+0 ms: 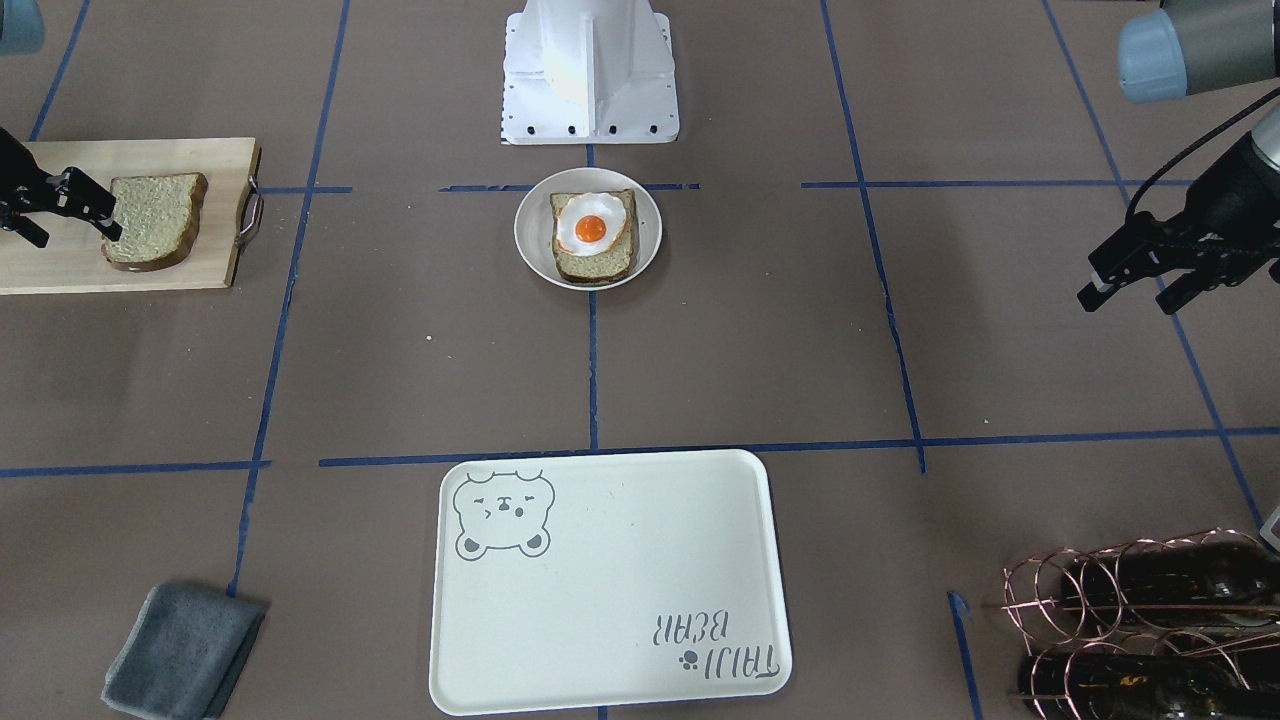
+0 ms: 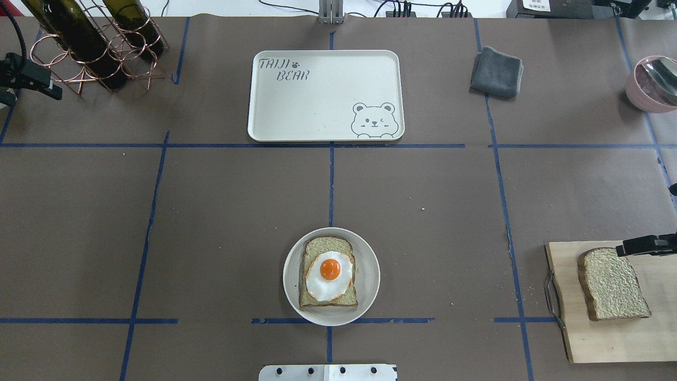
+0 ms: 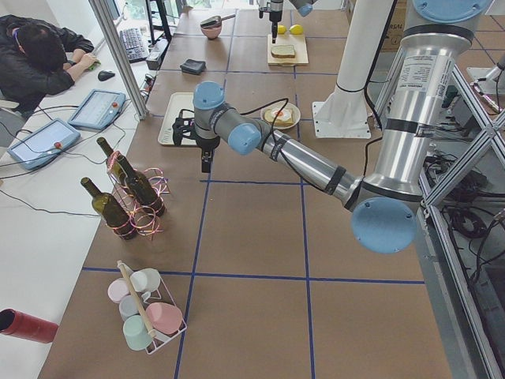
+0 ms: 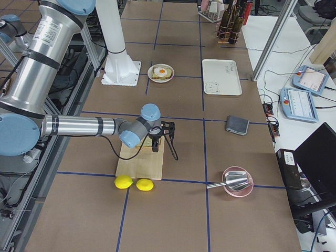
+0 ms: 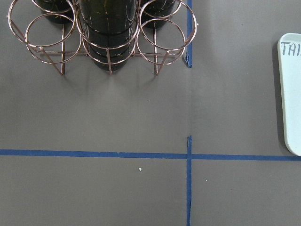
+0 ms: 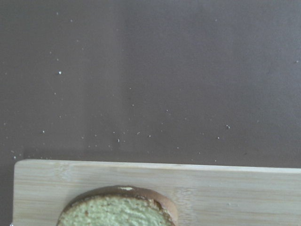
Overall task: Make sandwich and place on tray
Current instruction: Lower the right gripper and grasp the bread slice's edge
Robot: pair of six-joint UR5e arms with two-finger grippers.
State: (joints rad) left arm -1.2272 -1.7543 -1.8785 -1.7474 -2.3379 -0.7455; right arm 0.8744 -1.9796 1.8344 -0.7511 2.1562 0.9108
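The right gripper (image 1: 78, 237) hangs with its jaws apart over the board (image 1: 60, 265). One fingertip (image 1: 108, 225) is at the edge of the loose slice (image 1: 155, 220), which lies flat on the wood; whether it touches the bread I cannot tell. The right wrist view shows only that slice's crust end, the board's edge and brown table beyond.

The left gripper (image 1: 1127, 300) is spread open too, above the table at the robot's left side, near the bottle rack (image 1: 1130, 620).

The sandwich (image 1: 592, 250) is half built. On the plate (image 1: 530, 250), just in front of the robot's base, a lower slice (image 1: 590, 268) carries the egg (image 1: 590, 228), yolk up and uncovered.

The tray (image 1: 600, 600) lies flat on the side of the table away from the robot, in line with the plate and well apart from it. A folded cloth (image 1: 185, 650) lies near the tray, on the right arm's side.
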